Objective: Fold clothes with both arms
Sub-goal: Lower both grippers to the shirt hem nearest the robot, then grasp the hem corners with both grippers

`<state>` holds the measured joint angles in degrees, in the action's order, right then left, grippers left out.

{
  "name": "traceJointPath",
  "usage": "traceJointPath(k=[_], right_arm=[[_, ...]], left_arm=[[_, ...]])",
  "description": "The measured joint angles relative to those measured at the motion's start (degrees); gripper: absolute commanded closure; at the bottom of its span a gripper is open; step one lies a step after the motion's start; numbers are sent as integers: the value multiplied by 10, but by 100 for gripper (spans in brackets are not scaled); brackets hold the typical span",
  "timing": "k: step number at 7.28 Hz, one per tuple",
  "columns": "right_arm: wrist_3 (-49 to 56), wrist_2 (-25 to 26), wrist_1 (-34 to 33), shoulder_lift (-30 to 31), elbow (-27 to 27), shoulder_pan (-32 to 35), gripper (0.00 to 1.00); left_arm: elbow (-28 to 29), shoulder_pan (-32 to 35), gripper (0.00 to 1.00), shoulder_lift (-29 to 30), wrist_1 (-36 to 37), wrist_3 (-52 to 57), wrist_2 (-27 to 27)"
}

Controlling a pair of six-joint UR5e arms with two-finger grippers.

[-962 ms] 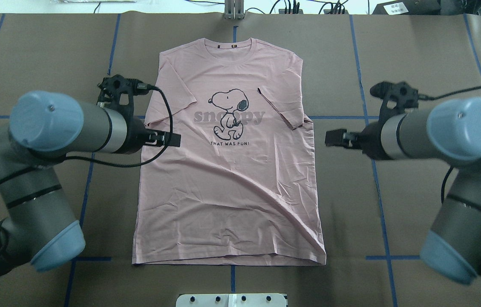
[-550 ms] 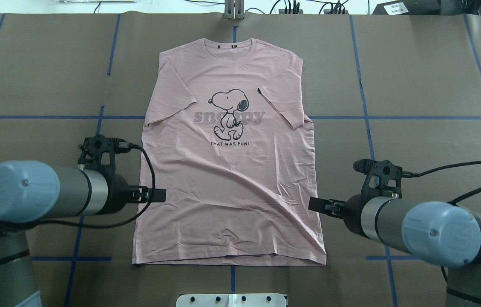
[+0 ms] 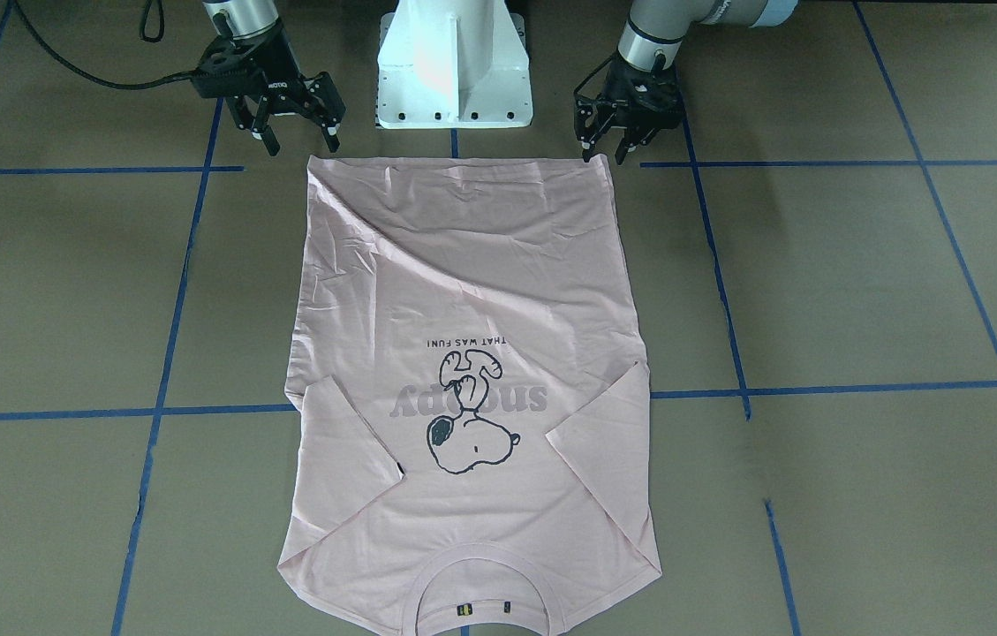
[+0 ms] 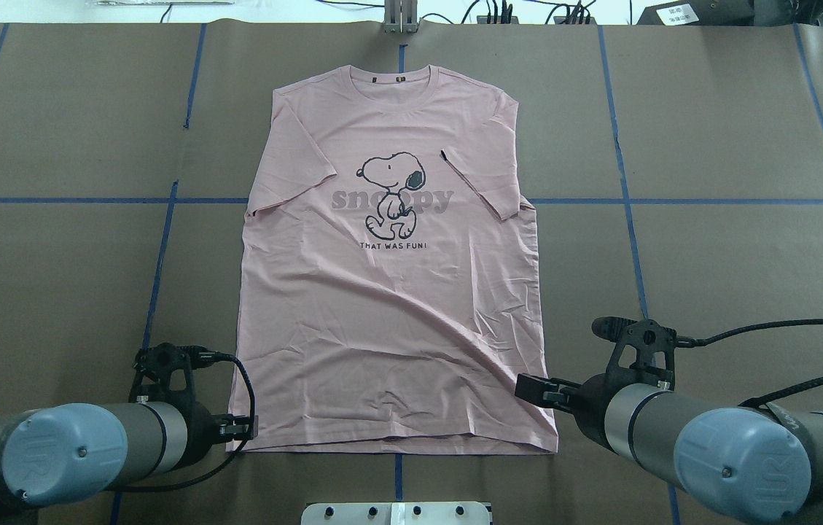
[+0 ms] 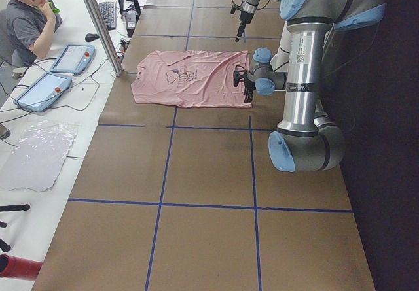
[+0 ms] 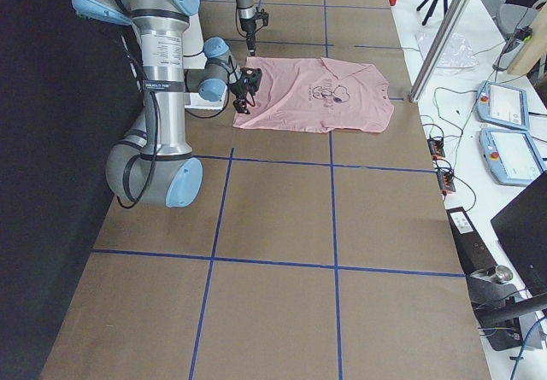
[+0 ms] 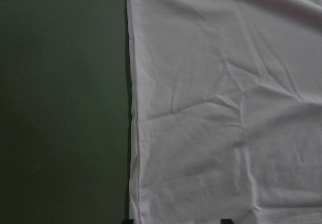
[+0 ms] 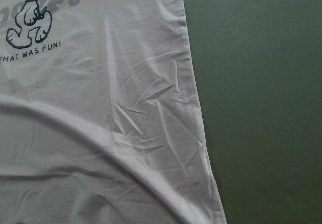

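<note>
Two grippers — at T-shirt hem corners.

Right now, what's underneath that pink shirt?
The pink T-shirt lies flat on the brown table; blue tape lines run under its edges. Anything beneath its middle is covered.

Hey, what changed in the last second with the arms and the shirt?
The black left pincer and right pincer slid back toward the robot along the sides of the pale pink Snoopy T-shirt, from sleeve level to hem level. Both are open, gripping nothing. The shirt stayed flat and unmoved.
</note>
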<state>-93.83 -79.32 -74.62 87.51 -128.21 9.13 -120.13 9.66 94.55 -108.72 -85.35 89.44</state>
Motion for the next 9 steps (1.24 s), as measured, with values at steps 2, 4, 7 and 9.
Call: traceJointPath(k=[2,4,7,9], right_arm=[[0,2,0,0,0,-1,0],[0,3,0,0,1,-1,0],[0,4,0,0,1,-1,0],[0,9,0,-1,1,-2,0]], left_arm=[[20,-8,47,1,0,-5,-3],[27,-11,56,2,0,-4,-3],[28,-19,92,2,1,-5,-3],[28,-24,100,2,1,-6,-4]])
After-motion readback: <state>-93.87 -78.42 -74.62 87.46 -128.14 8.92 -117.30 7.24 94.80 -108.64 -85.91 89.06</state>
